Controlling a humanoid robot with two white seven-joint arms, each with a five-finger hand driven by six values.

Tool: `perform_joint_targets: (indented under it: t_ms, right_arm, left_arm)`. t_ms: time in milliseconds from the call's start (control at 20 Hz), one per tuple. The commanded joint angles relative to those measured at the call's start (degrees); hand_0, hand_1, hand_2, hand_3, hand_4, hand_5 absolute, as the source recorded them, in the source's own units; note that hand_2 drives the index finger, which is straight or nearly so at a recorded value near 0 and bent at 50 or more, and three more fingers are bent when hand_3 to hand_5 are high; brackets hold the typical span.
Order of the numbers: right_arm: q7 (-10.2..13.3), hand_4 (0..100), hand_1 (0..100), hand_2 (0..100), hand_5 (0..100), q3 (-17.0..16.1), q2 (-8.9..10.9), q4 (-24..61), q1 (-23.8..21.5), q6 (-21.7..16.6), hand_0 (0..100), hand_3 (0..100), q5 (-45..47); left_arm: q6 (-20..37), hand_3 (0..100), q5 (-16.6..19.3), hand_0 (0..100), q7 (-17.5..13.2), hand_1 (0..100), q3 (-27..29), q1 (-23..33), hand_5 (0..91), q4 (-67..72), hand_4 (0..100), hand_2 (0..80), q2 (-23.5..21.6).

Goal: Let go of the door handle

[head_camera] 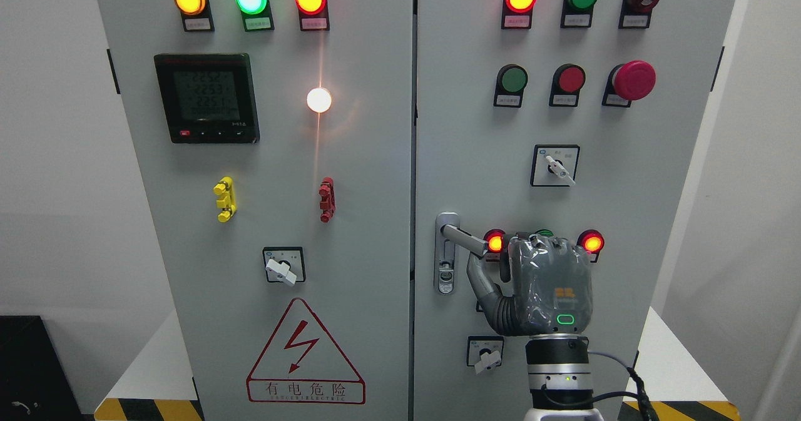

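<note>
1. Door handle (pixel 462 238): at left edge of right cabinet door (pixel 626 321), lever swung out toward right.
2. Right hand (pixel 543 286): raised at lever tip, thumb just beside it; grasping or released, cannot tell.
3. Risk: fingers catching lever while withdrawing, or bumping red indicator lamp (pixel 495 242) close behind.
4. Grey electrical cabinet (pixel 281 346) with lamps, warning triangle (pixel 305 353); white walls, striped floor edge.

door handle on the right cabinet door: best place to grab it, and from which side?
Grip the free lever end of the door handle, which sticks out rightward from its pivot on the lock plate. Come from the right and below, as the right hand is placed now, fingers wrapping the bar clear of the pivot.
</note>
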State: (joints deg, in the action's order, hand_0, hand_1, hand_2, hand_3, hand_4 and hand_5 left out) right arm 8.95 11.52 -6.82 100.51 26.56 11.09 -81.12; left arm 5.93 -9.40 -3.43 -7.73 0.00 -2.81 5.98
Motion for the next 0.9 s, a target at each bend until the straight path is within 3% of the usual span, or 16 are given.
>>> perform_joint_targets:
  t_ms: [0,851]
  right_arm:
    - [-0.1,99,35,92,100,0.0,-0.03,0.1,0.1,0.0,58,100,0.0]
    - [-0.2,99,35,92,100,0.0,-0.03,0.1,0.3,-0.1,58,100,0.0]
  left_arm:
    - [0.0,0,0.0,12,0.0,56,0.0,0.4,0.0,0.0,0,0.0,0.0]
    - [0.0,0,0.0,12,0.0,56,0.0,0.4,0.0,0.0,0,0.0,0.0]
